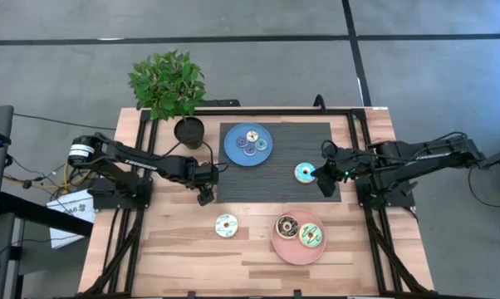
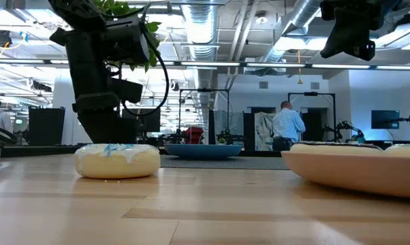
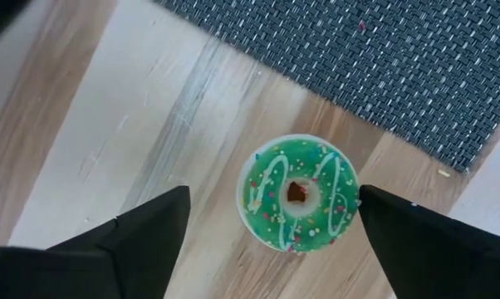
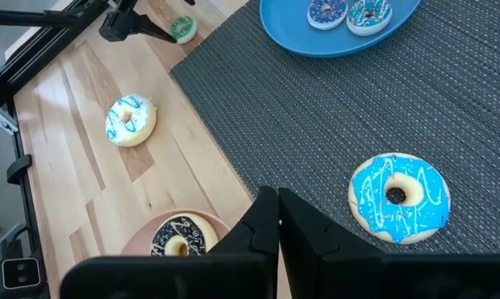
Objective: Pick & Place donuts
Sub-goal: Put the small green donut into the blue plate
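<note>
My left gripper (image 3: 273, 195) is open by the mat's left edge (image 1: 205, 197), pointing down. Its fingers stand on either side of a tiny green donut (image 3: 298, 195) that lies flat on the wood, with a gap on one side only. My right gripper (image 4: 276, 208) is shut and raised (image 2: 355, 30), beside a light blue donut (image 4: 397, 199) lying on the dark mat (image 1: 305, 172). A cream donut with blue icing (image 1: 226, 225) lies on the wood. A brown donut (image 1: 286, 227) and a green-iced one (image 1: 310, 235) rest on the pink plate (image 1: 293, 252). Small donuts (image 1: 252, 143) lie on the blue plate (image 1: 232, 151).
A potted plant (image 1: 169, 83) stands at the far left, its dark pot (image 1: 188, 131) close to the blue plate and the left arm. The dark woven mat (image 1: 283, 158) covers the table's far middle. Bare wood lies toward the near edge (image 1: 192, 266). A person (image 2: 287, 126) stands in the room beyond.
</note>
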Tool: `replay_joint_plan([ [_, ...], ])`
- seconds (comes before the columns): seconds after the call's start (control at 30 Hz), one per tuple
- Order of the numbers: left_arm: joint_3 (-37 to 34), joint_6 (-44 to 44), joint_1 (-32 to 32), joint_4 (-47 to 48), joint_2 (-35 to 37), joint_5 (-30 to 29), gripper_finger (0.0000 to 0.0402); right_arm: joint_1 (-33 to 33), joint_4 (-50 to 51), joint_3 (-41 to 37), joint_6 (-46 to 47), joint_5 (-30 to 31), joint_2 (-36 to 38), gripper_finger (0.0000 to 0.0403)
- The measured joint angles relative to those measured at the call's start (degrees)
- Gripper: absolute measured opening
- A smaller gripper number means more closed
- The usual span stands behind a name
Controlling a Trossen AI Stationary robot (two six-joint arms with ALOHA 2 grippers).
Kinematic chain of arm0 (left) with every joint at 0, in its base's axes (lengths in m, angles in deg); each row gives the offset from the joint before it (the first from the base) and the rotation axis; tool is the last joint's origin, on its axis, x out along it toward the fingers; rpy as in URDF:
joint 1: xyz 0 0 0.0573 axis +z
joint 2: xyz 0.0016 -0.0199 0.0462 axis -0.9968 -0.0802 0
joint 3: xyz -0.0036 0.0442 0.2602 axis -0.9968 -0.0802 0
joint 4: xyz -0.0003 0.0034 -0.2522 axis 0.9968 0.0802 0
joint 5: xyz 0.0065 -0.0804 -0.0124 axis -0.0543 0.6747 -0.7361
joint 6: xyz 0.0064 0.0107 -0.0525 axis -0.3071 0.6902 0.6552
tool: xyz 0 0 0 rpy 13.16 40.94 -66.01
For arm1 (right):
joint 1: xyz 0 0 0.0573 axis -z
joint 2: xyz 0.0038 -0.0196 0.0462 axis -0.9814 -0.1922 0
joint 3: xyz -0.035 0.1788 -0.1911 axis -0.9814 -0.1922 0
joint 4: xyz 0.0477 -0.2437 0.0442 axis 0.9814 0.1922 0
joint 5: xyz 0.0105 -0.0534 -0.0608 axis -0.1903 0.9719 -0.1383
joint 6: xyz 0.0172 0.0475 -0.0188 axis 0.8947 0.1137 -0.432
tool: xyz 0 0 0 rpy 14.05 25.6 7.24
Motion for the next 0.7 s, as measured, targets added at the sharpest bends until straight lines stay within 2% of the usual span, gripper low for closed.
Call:
replay_joint_plan([
  [0.5, 0.14, -0.28, 0.00, 0.06, 0.00, 0.02, 0.0289, 0.00, 0.01, 0.00, -0.42, 0.02, 0.00, 0.0001],
  [0.7, 3.80, -1.82, 0.00, 0.06, 0.00, -1.30, 0.0275, 0.00, 0.01, 0.00, -0.46, 0.03, 0.00, 0.0001],
])
